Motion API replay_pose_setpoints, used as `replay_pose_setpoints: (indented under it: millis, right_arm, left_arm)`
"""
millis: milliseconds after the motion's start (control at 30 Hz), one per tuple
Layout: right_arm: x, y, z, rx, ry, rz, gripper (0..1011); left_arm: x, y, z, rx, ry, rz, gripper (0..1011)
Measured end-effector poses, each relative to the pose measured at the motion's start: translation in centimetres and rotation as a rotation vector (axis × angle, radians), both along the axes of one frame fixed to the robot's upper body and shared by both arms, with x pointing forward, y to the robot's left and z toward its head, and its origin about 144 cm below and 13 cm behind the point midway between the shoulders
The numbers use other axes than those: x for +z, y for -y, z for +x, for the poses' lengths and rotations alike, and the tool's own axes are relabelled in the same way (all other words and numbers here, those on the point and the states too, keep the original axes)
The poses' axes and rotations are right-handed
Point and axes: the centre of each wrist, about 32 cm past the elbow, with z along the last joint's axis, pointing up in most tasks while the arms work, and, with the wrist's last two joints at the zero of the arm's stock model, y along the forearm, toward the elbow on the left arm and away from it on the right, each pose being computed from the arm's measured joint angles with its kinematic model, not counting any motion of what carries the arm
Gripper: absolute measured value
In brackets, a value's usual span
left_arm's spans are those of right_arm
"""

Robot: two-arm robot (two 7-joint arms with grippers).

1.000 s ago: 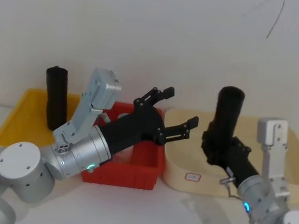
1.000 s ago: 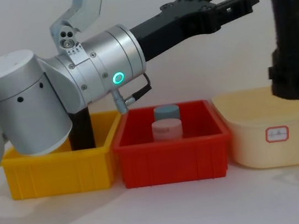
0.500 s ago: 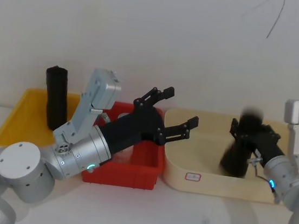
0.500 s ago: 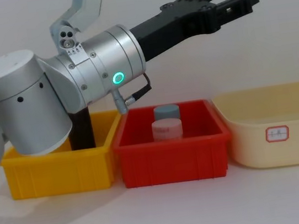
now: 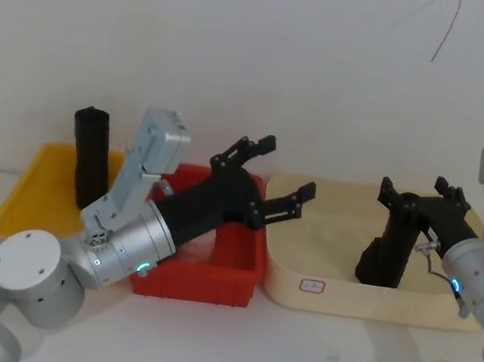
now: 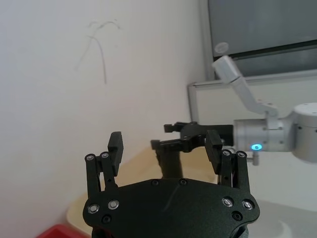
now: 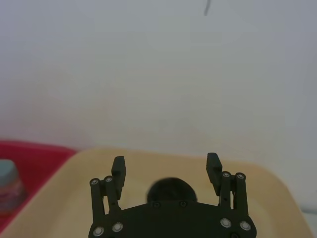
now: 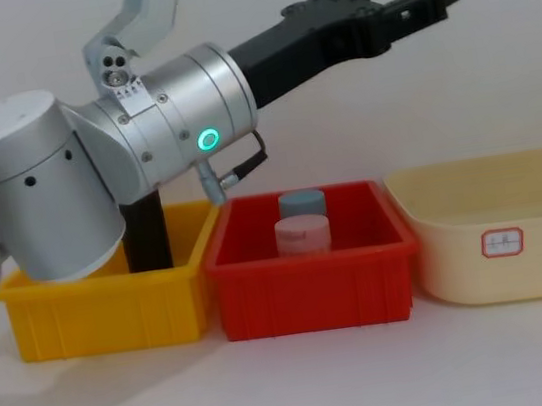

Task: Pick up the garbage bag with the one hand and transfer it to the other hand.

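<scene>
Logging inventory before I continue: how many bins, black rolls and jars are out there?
Bins: 3: yellow bin, red bin, cream bin
Black rolls: 2: slim roll, garbage bag roll
Jars: 2: grey-blue jar, pink jar
Total: 7

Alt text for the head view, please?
The garbage bag stands in the cream tub, the right gripper open around its top. The left gripper hangs open above the red bin; a black cylinder stands in the yellow bin.
</scene>
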Motion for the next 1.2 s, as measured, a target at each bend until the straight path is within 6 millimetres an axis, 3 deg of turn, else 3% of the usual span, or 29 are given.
replay_pose_setpoints:
  millis: [600, 1200]
  right_arm:
    - [3.1, -4.3, -1.5, 0.197, 0.126, 0.007, 1001]
    - [2.1, -9.5, -1.2, 0.438, 0.036, -0.051, 1001]
  left_arm:
    - [0.4, -3.2, -0.7, 0.201, 0.049, -0.038, 1002]
    - [0.6, -8.1, -2.1, 0.492, 0.083, -0.047, 1002]
